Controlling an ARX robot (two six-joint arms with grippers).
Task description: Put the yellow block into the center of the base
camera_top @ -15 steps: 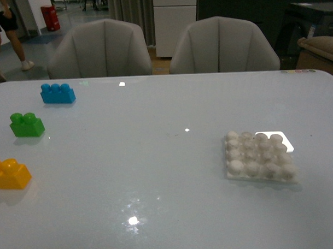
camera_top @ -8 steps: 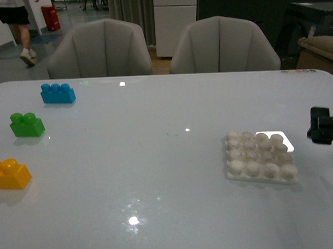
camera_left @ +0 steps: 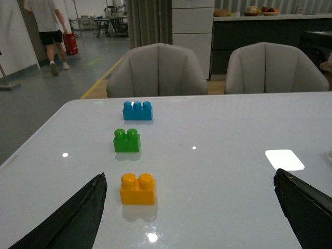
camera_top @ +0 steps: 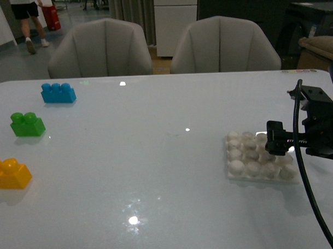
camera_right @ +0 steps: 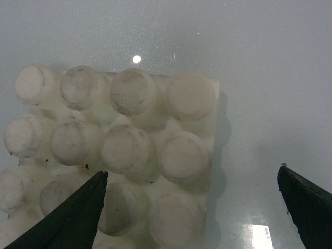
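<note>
The yellow block stands on the table at the near left edge; it also shows in the left wrist view. My left gripper is open and empty, short of the block, and is out of the front view. The white studded base lies at the right. My right gripper is open and empty above the base's right part. In the right wrist view the base fills the left half, with one finger over its studs and the other finger over bare table.
A green brick and a blue brick stand behind the yellow block along the left side. A flat bright white rectangle lies near the base. Two grey chairs stand behind the table. A person walks at the far left.
My right arm has come in from the right edge and moved left over the base. The blocks and base have not moved. The person in the background has walked on.
</note>
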